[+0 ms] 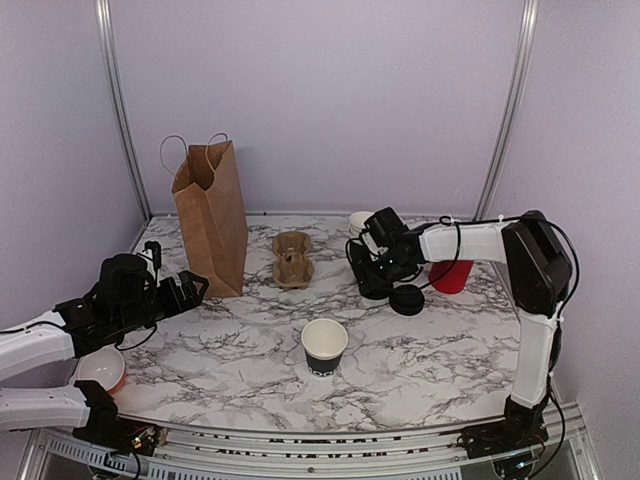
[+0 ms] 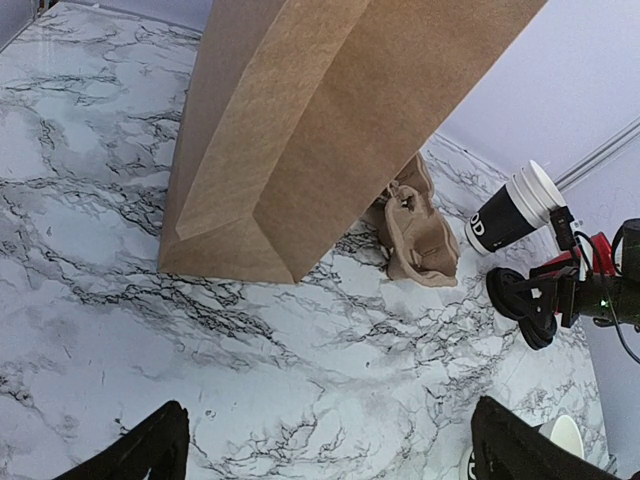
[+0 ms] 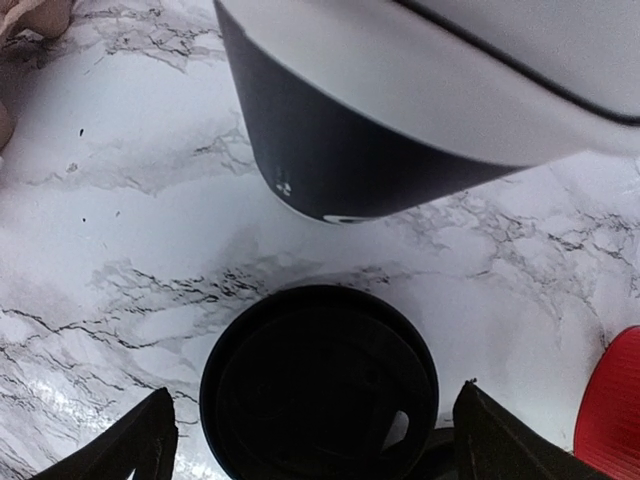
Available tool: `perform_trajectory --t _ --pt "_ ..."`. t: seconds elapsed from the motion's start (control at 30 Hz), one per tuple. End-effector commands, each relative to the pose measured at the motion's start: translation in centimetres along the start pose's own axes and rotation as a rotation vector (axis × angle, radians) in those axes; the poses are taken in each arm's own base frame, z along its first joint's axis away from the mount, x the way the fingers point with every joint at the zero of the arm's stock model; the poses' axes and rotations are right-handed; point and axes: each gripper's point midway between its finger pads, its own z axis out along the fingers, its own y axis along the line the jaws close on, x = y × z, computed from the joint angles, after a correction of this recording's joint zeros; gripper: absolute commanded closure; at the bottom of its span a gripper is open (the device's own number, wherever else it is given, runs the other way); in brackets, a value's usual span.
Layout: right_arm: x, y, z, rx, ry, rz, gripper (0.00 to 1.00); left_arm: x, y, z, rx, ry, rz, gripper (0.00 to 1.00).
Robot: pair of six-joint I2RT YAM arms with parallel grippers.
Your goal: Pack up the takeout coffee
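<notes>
The takeout coffee cup [image 1: 324, 346], black outside and white inside, stands upright with its mouth open at the near middle of the marble table [image 1: 430, 350], well apart from both arms. Behind it, to the right, a round black lid [image 3: 318, 380] lies flat on the marble. The right gripper [image 3: 310, 400] is over this lid with its fingers spread wide; the lid lies between them, not pinched. Just behind is a stack of black cups [image 1: 360, 222], and to the right a red cup [image 1: 450, 276]. A cardboard cup carrier [image 1: 293, 258] lies beside a standing brown paper bag [image 1: 210, 215]. The left gripper [image 2: 335, 445] faces the bag, also spread wide, holding nothing.
</notes>
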Motion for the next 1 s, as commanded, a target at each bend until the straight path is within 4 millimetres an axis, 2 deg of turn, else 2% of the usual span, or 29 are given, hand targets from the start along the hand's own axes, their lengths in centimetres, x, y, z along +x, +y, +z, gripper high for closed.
perform_trajectory --t 0.0,0.67,0.8,0.97 --pt "-0.4 -0.8 1.1 0.017 -0.02 0.03 0.08 -0.9 -0.3 -0.3 0.001 -0.019 0.005 0.01" --pt "1.4 -0.5 1.2 0.016 0.008 0.031 0.19 -0.9 -0.4 -0.1 0.003 -0.017 0.003 0.01" --pt "0.8 -0.4 0.6 0.025 -0.001 0.027 0.23 -0.9 -0.4 -0.2 0.002 -0.016 0.004 0.01" --pt "-1.0 0.4 -1.7 0.018 -0.046 0.012 0.25 -1.0 -0.3 -0.2 0.0 -0.02 0.004 0.01"
